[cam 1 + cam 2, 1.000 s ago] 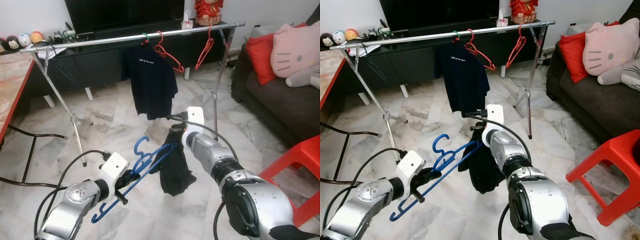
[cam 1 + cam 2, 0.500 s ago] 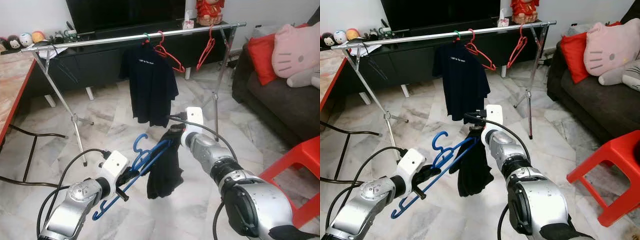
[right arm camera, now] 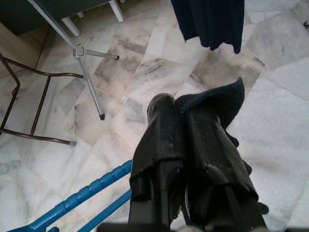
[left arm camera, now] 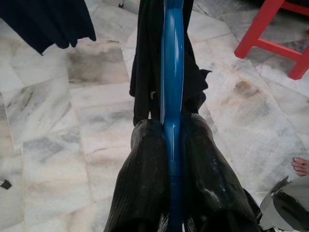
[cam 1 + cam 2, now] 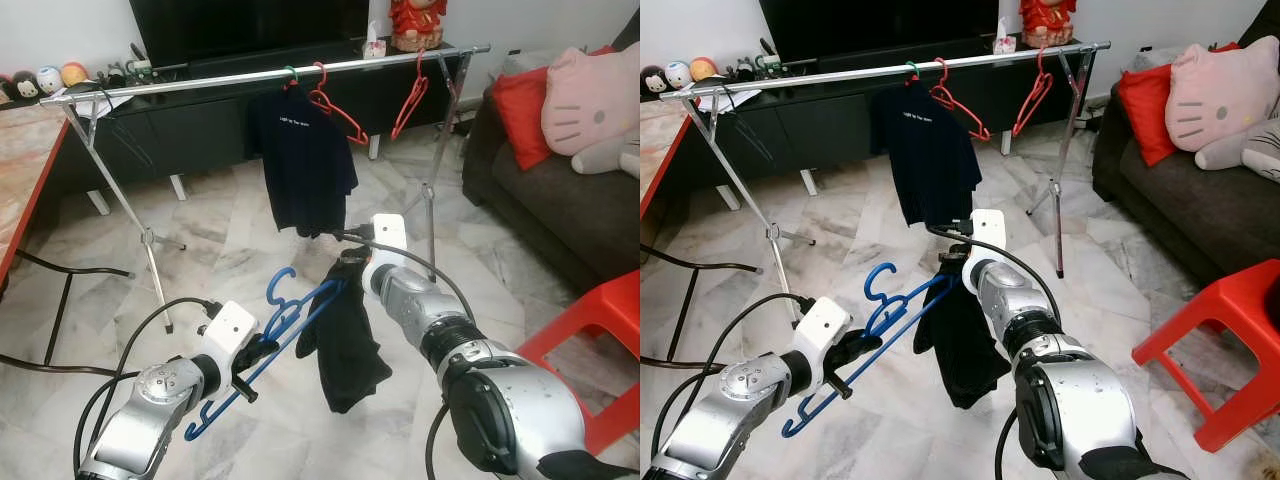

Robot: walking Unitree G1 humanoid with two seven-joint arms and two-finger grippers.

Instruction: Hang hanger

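My left gripper (image 5: pixel 262 352) is shut on a shoulder bar of a blue hanger (image 5: pixel 290 315), low in front of me; the left wrist view has the bar (image 4: pixel 172 96) pinched between its fingers (image 4: pixel 145 183). A black garment (image 5: pixel 345 340) droops from the hanger's far end. My right gripper (image 5: pixel 350 262) is shut on the garment's top edge there, and the cloth (image 3: pixel 217 104) is bunched against its fingers (image 3: pixel 164 140). Beyond stands a metal clothes rail (image 5: pixel 200 83) carrying a dark T-shirt (image 5: pixel 305 160) and two empty red hangers (image 5: pixel 335 105).
A dark sofa (image 5: pixel 560 200) with red and pink cushions is at the right, and a red plastic stool (image 5: pixel 590 340) sits near my right arm. An orange-topped table (image 5: pixel 20 170) is at the left. A black TV cabinet (image 5: pixel 200 130) stands behind the rail. A person's toes (image 4: pixel 301 166) are on the marble floor.
The black garment has swung and now hangs lower and further right under the hanger's end. The T-shirt on the rail sways slightly. Both grippers keep their hold.
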